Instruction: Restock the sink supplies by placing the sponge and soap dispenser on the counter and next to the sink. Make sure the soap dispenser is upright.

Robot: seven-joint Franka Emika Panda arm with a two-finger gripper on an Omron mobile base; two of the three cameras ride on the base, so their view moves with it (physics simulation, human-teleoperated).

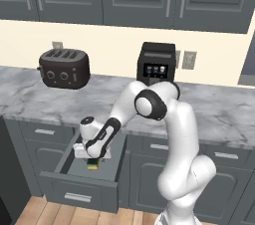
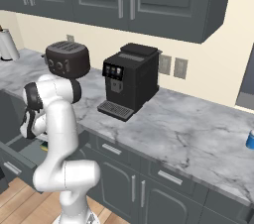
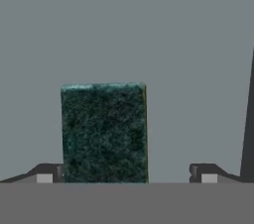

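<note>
The sponge [image 3: 104, 134] lies flat on the floor of an open drawer [image 1: 79, 181], dark green face up. My gripper [image 3: 126, 172] hangs open just above it, the sponge sitting between the fingertips and nearer the left one [image 3: 49, 171]. In the left base view the arm bends down into the drawer, with the gripper [image 1: 92, 161] over the sponge's yellow edge [image 1: 93, 166]. A small blue thing with a pale top [image 2: 250, 140], cut off by the frame edge, stands on the counter [image 2: 188, 129] far to the right; I cannot tell if it is the soap dispenser. The sink is out of view.
A dark toaster [image 1: 64, 68] and a black coffee machine [image 1: 156, 64] stand at the back of the counter [image 1: 224, 114]. A drawer side wall [image 3: 248, 119] rises close to the right fingertip. Closed drawers and cabinet doors flank the open drawer.
</note>
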